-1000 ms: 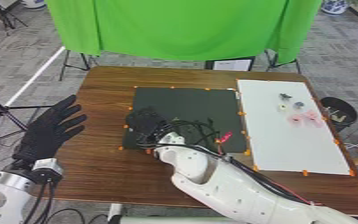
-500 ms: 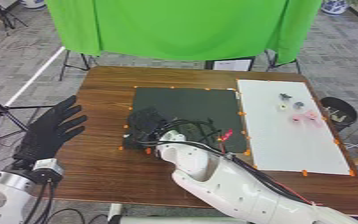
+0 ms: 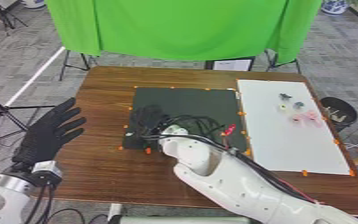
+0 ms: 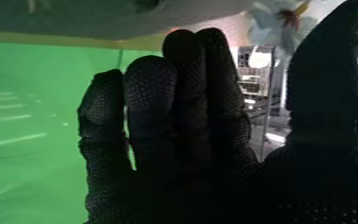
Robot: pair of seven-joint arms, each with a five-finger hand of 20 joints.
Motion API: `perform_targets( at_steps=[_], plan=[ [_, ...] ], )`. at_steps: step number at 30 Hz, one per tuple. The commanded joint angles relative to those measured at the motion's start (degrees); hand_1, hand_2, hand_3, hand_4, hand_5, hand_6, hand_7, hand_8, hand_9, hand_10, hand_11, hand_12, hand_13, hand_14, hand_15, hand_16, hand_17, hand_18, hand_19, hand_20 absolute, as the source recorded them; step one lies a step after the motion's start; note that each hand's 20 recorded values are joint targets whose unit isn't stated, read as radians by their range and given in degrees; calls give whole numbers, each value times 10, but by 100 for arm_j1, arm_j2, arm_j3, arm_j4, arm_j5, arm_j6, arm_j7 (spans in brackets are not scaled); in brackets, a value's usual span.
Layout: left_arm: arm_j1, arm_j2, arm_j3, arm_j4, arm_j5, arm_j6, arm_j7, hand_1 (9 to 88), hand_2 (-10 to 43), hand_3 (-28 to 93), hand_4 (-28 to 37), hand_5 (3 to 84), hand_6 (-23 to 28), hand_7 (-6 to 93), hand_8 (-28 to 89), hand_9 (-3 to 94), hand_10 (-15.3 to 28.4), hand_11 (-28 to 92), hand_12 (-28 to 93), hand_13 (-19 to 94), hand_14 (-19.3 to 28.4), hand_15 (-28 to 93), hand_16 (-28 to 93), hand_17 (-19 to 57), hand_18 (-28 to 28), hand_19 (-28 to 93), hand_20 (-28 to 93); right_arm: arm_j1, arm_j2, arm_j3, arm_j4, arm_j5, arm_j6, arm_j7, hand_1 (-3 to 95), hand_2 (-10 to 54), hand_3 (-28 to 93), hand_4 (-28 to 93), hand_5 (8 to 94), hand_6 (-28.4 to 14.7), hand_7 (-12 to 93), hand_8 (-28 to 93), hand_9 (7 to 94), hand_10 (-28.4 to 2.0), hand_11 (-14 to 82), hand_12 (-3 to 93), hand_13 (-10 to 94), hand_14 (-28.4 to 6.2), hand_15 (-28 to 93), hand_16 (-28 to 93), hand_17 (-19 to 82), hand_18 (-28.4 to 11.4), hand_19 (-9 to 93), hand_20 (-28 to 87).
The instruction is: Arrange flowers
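Judging flower (image 4: 288, 21) light, petals (image 4: 264, 21) soft, we favoured hold beneath them; right hand (image 4: 189, 165) stood fingers partly curled, thumb apart; left hand (image 3: 40, 141) spread.

Green curtain (image 3: 189, 30), brown wood-grained table (image 3: 104, 172), dark grey mat (image 3: 193, 101), white board (image 3: 291, 147), pink flowers (image 3: 312, 116)

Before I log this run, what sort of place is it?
Looks like a robotics lab or test room. A green cloth hangs behind the table, a tripod stands at its left, and orange markers dot the tabletop.
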Motion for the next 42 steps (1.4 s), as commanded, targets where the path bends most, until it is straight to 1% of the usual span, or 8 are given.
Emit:
perform_targets(
  at_steps=[1,4,8,19,28,33,36,42],
  plan=[
    [223,-107,-113,-67,19,8,-56,231,-28,704,-283,242,34,161,-101,210,106,136,179,148,148,253,18,-116,186,323,92,6,126,418,-724,164,-1081,82,262,-95,798,-283,475,1,530,-211,608,-102,512,328,520,-85,783,325,200,-196,755,507],
    [273,-123,-122,-75,24,21,-33,232,-28,704,-283,241,34,161,-101,210,107,136,179,148,149,253,18,-116,186,323,92,36,153,442,-882,247,-1240,96,273,-95,785,-283,458,-5,524,-212,499,-105,522,331,510,-89,791,311,193,-198,751,509],
    [244,-137,-105,-70,15,-23,-105,232,-27,704,-283,241,33,161,-100,210,107,136,178,147,149,254,18,-116,186,323,92,-2,285,628,-1177,322,-1517,184,263,-95,789,-283,446,-10,521,-211,477,-111,523,329,504,-94,794,302,188,-200,749,508],
    [562,-280,-341,-180,28,-5,-57,232,-26,703,-283,240,33,161,-100,210,105,135,179,148,149,255,17,-117,186,325,93,-697,2629,2164,-1935,1345,-506,1022,227,-95,878,-283,336,-41,448,-192,388,-125,412,277,424,-106,736,215,177,-194,743,480],
    [635,-414,-364,-208,51,10,-4,232,-27,705,-283,242,34,161,-100,210,107,134,179,150,150,260,16,-116,186,324,92,-1928,3781,3571,-1855,1682,-253,1810,230,-95,893,-283,252,-56,343,-150,290,-138,234,258,238,-129,348,186,109,-183,601,340],
    [614,-445,-335,-212,53,2,-32,232,-26,704,-283,241,34,162,-100,211,107,134,179,151,151,261,15,-117,187,325,92,-2265,4028,3874,-1671,1671,-281,1976,239,-95,893,-283,244,-59,316,-140,288,-137,200,250,254,-126,304,205,109,-179,582,310],
    [618,-463,-333,-211,50,27,-19,232,-26,703,-283,241,34,161,-101,210,106,134,179,150,151,262,15,-117,187,326,92,-2325,4102,3891,-1497,1657,-248,1978,241,-95,891,-283,258,-59,335,-141,320,-137,230,258,304,-114,350,214,123,-182,610,322],
    [617,-469,-353,-218,51,20,-23,232,-27,705,-283,241,34,162,-101,210,106,135,179,151,151,261,13,-117,187,326,92,-2340,4136,3908,-1284,1706,-434,1907,238,-95,892,-283,298,-53,492,-204,358,-126,443,284,343,-100,527,169,145,-181,666,362]
  ],
)
